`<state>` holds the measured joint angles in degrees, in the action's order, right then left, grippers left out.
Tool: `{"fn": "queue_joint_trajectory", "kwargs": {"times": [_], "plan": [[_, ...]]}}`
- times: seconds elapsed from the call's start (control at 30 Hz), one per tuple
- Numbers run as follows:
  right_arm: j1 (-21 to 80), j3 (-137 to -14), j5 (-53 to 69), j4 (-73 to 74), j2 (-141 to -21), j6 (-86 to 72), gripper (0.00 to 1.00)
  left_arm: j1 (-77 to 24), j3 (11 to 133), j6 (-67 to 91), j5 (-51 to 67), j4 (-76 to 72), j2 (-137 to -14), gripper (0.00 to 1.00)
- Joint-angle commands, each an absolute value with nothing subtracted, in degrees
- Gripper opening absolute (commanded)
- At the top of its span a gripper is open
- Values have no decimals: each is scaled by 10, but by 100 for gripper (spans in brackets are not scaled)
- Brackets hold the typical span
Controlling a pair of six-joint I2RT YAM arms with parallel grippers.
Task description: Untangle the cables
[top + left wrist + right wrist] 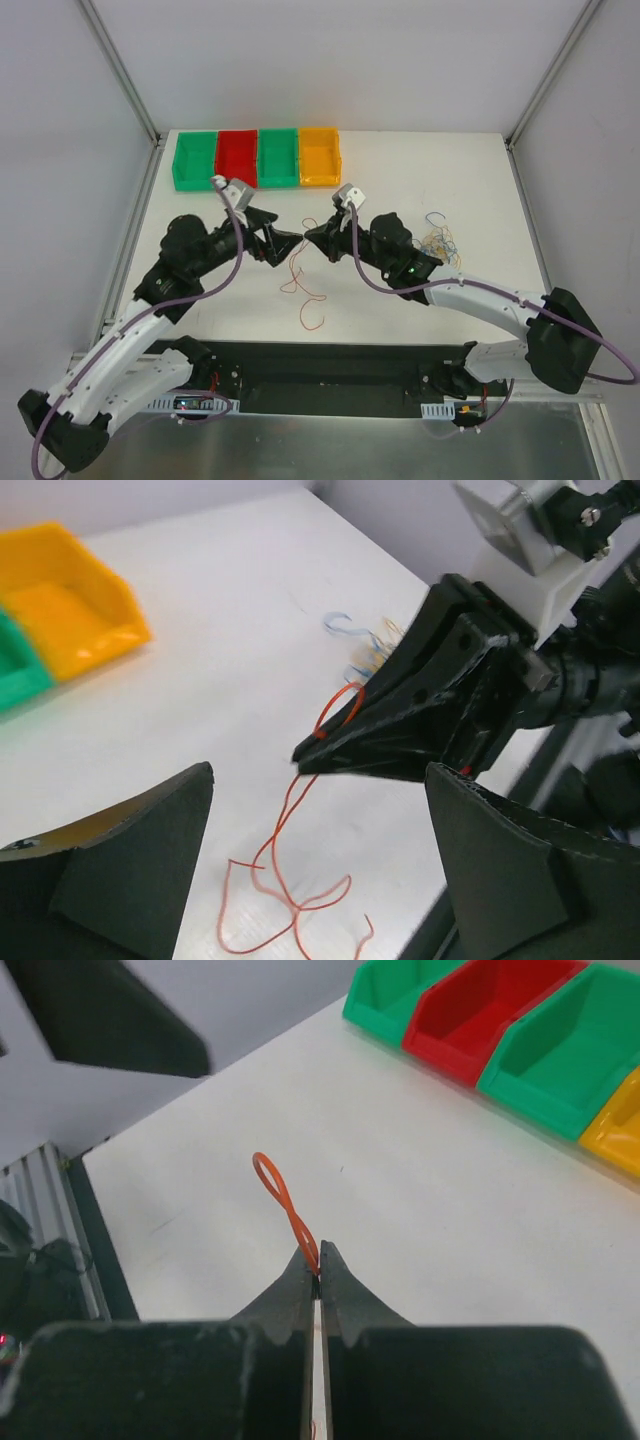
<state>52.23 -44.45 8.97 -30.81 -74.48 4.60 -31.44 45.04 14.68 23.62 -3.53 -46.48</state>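
My right gripper (312,236) (315,1262) is shut on a thin orange cable (285,1195). A twisted loop of it sticks out beyond the fingertips. The rest hangs down and curls on the white table (303,292) (285,880). My left gripper (288,245) (320,780) is open and empty. It faces the right gripper's tip (310,752), close to it, with the hanging cable in front of its jaws. A tangled pile of blue, yellow, orange and white cables (440,241) (365,645) lies on the table to the right, beside the right arm.
Four bins stand in a row at the table's far edge: green (193,160), red (237,157), green (278,157) and orange (320,155). The orange bin (70,600) also shows in the left wrist view. The table's black front rail (320,365) runs between the arm bases.
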Motion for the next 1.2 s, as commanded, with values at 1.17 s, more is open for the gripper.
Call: {"fn": "queue_joint_trajectory", "kwargs": {"times": [1.17], "plan": [[345,-1316,-140,-165,-1296,143,0,-312,389,127,-113,-55,-314,93]]}}
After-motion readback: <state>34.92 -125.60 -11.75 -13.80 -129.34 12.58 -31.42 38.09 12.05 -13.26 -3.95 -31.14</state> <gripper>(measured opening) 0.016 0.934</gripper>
